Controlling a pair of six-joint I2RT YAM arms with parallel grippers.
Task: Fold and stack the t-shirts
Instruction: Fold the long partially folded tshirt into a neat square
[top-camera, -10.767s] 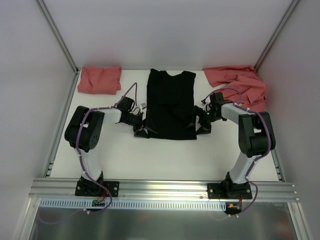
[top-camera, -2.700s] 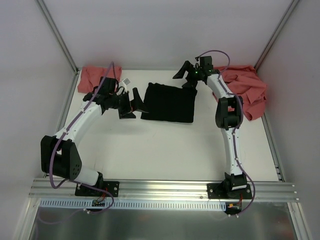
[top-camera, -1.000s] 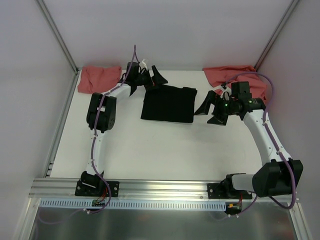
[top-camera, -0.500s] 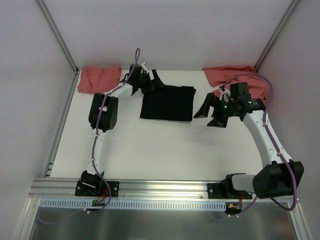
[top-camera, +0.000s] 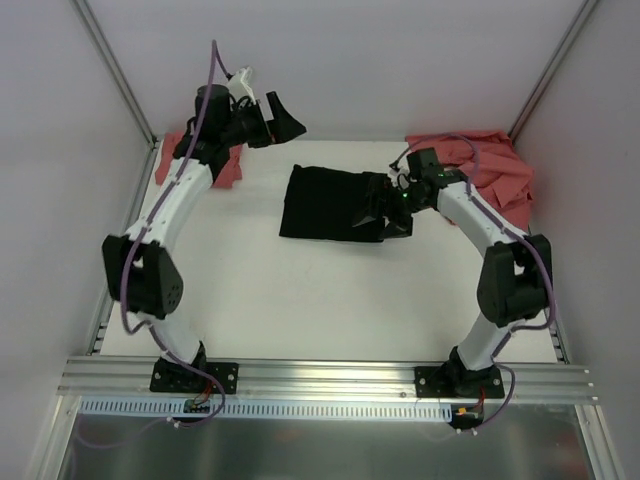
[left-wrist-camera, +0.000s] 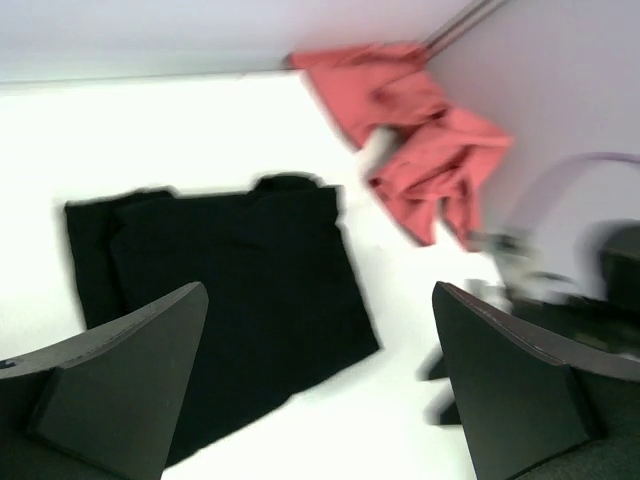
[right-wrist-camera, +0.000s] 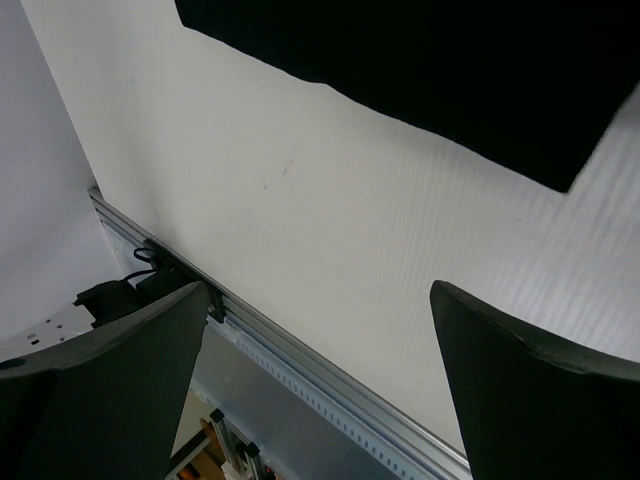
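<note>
A black t-shirt (top-camera: 328, 203) lies folded into a rectangle at mid-table; the left wrist view also shows the black t-shirt (left-wrist-camera: 225, 290). A folded salmon t-shirt (top-camera: 178, 163) lies at the back left, partly hidden by my left arm. More salmon t-shirts (top-camera: 492, 168) lie crumpled at the back right. My left gripper (top-camera: 287, 117) hangs open, raised over the back left, empty. At the black shirt's right edge my right gripper (top-camera: 386, 214) is open, with nothing between its fingers (right-wrist-camera: 110, 390).
White walls and metal posts close in the table on three sides. An aluminium rail (top-camera: 320, 378) runs along the near edge, and the right wrist view shows the rail (right-wrist-camera: 300, 375) too. The salmon pile (left-wrist-camera: 420, 160) sits in the back right corner.
My left gripper has lifted off the black shirt's back-left corner and swung up and toward the back. My right gripper has moved left, onto the shirt's right edge. The shirt looks slightly shifted.
</note>
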